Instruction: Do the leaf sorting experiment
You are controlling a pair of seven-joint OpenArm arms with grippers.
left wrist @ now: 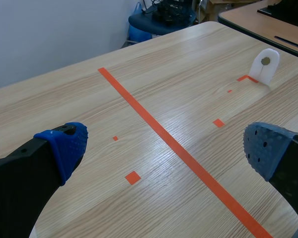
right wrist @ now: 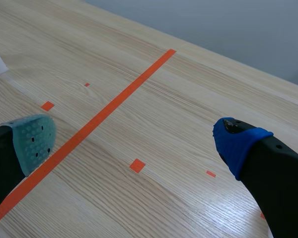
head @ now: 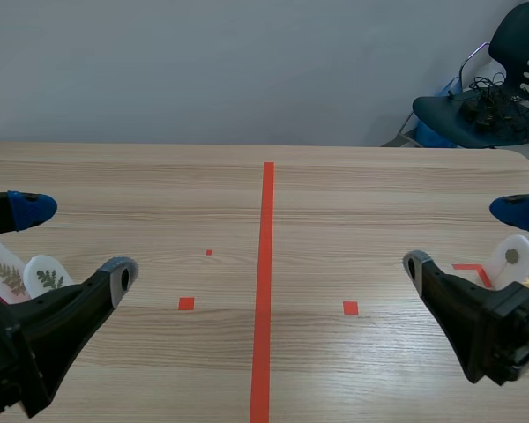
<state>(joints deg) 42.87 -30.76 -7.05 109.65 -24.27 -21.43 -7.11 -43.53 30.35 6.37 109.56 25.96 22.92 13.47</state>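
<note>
White plastic fern cards (head: 4, 271), two of them, touching or overlapping, lie at the left edge of the wooden bench (head: 335, 194), just beside the left hand (head: 75, 241). Left hand: fingers spread wide, nothing between them. Right hand (head: 465, 237): also spread and empty. Close by it sits a round-specimen card (head: 514, 257), also white.

Judgement: sorting not begun. Take one fern card alone. It is thin and flat, so come in low, pinch an exposed edge, and avoid dragging its neighbour.
</note>
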